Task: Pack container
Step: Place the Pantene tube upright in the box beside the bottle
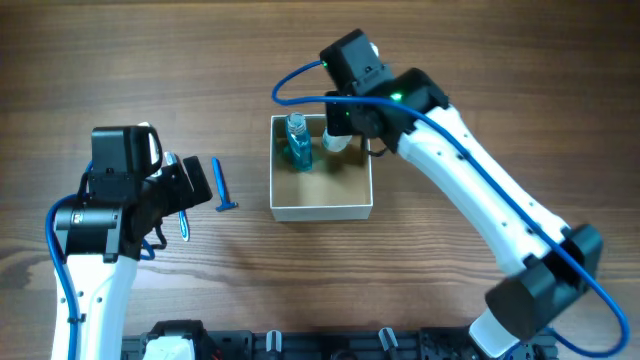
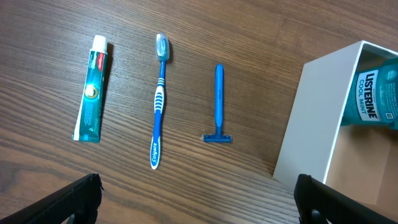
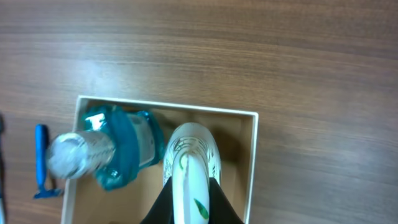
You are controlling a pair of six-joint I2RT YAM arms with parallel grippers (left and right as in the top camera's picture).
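Note:
The container is a white-walled square box with a tan inside, at the table's middle. It also shows in the left wrist view and the right wrist view. A teal mouthwash bottle stands in its far left part. My right gripper is shut on a white bottle with green leaf print, held inside the box's far right part. My left gripper is open and empty above the table, left of the box.
Left of the box lie a blue razor, a blue-and-white toothbrush and a toothpaste tube. In the overhead view my left arm hides the tube. Bare wooden table surrounds the box.

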